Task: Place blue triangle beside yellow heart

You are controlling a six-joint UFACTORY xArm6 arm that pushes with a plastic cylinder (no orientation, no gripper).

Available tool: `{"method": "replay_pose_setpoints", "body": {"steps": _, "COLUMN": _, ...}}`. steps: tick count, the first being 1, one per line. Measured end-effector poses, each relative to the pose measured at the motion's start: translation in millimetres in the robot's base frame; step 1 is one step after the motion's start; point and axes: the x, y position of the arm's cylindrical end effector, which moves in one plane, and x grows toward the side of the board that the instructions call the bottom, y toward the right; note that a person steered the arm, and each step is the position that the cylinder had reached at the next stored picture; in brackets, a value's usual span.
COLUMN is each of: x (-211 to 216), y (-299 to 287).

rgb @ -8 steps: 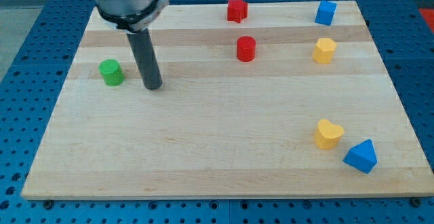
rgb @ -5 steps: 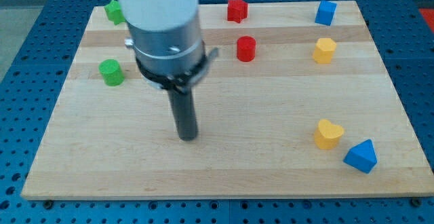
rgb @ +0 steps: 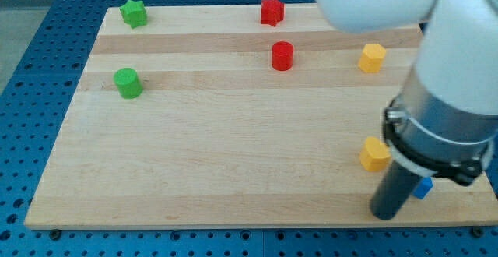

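Camera view: wooden board (rgb: 233, 148) on a blue pegboard bench (rgb: 31, 93), seen from above and in front. No gripper fitted, so nothing to spread or press together; only a dark rod ending in my tip (rgb: 385, 214), planted near the board's bottom edge at the view's lower right. Bulky white and grey arm body fills the view's upper right and hides that corner of the board.

Blue triangle (rgb: 422, 188) mostly hidden behind the rod, only a small blue patch showing, just to the view's right of my tip and slightly above it, seemingly touching or nearly touching the rod; exact contact cannot be told. Yellow heart (rgb: 374, 154) partly covered by the arm, just above my tip and a little to the view's left.

Key relation, as a judgement: triangle lies to the view's right of the tip, heart up and to the left, so already near each other, with the tip sitting below the two. Any nudge would need to come from the triangle's right or lower side, not from the present spot.

Elsewhere, well apart: yellow hexagon-like block (rgb: 373, 57), red cylinder (rgb: 282, 56), red star (rgb: 271, 11), green cylinder (rgb: 128, 82), green star (rgb: 133, 12).
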Motion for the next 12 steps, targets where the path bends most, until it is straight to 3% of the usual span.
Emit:
{"method": "replay_pose_setpoints", "body": {"steps": 3, "x": 0, "y": 64}}
{"method": "replay_pose_setpoints", "body": {"steps": 6, "x": 3, "y": 58}}
{"method": "replay_pose_setpoints", "body": {"steps": 10, "x": -24, "y": 57}}
{"method": "replay_pose_setpoints", "body": {"steps": 12, "x": -12, "y": 45}}
